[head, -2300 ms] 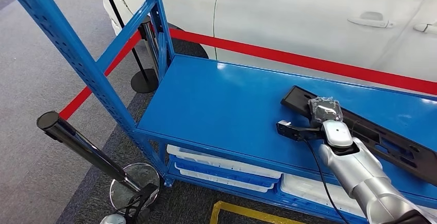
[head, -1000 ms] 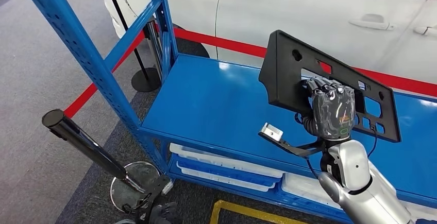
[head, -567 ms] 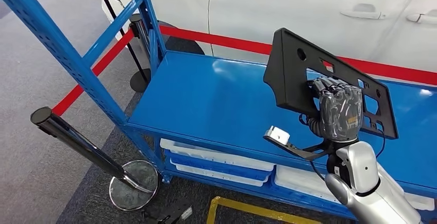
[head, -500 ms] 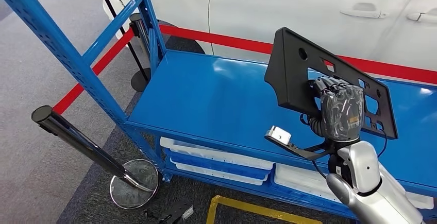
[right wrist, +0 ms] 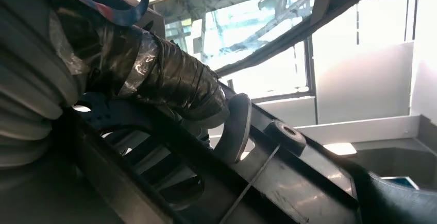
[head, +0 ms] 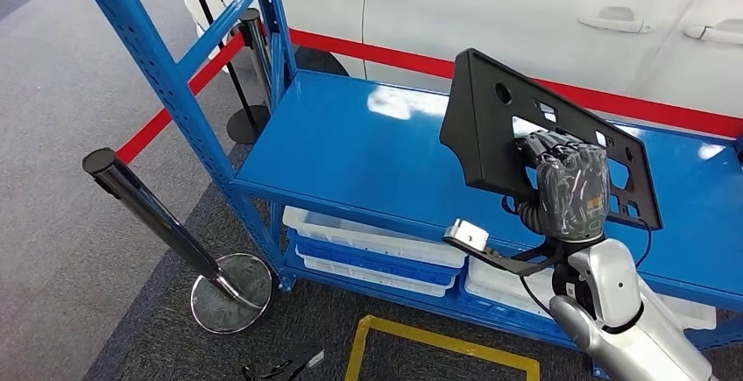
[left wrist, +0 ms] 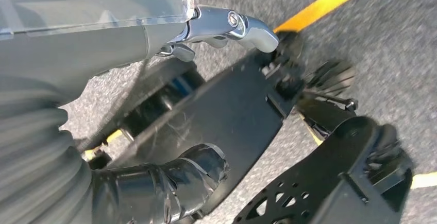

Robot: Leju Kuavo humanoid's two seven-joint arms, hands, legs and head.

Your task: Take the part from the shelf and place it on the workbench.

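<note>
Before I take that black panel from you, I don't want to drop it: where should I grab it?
Probably the solid upper-left corner of the black panel, coming from the bare end of the blue shelf. The panel stands tilted on edge, lifted off the shelf, and the right robot hand holds its middle through a cutout, so that corner is free and unbroken apart from one small hole.

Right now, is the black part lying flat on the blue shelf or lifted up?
Lifted up. The right hand holds the black part upright, clear above the blue shelf.
</note>
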